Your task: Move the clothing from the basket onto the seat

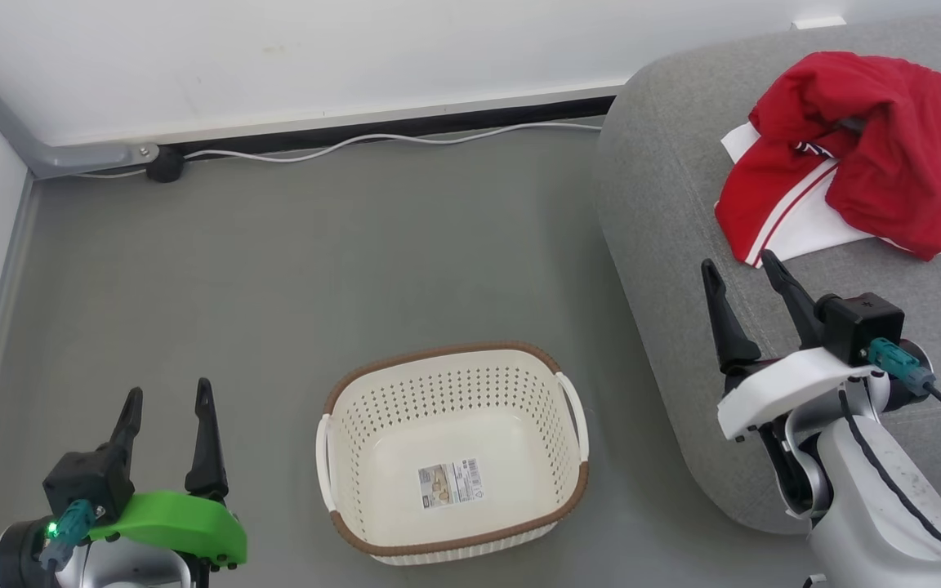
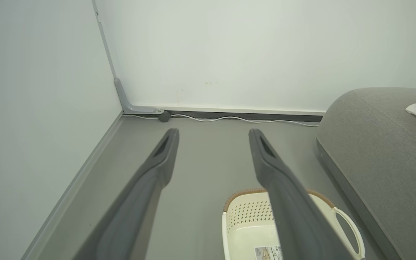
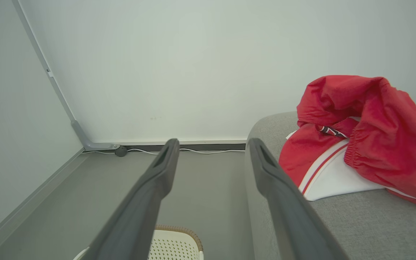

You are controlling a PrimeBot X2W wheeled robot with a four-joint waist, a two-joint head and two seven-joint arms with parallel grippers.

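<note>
Right gripper point(image 1: 738, 261): fingers spread apart, nothing between them, poised over the front part of the seat point(image 1: 666, 245). The clothing point(image 1: 854, 155) lies crumpled in a heap on the seat at about 1 o'clock from this gripper in the head view, with red fabric folded over a white panel that has thin red stripes. The nearer fingertip sits just beside the white hem; contact cannot be determined. No item stands between the fingers and the heap. Left gripper point(image 1: 170, 389): fingers likewise parted and holding nothing, above the grey floor point(image 1: 274, 261). The basket point(image 1: 438, 353) stands upright on the floor at about 3 to 4 o'clock from the left gripper and 8 o'clock from the right gripper, near the seat's left edge but apart from it. A label sticker point(image 1: 450, 482) shows on its bare bottom. At 12 o'clock, a white cable point(image 1: 372, 139) runs along the base of the wall, ending near a grey corner bracket point(image 1: 54, 155).
</note>
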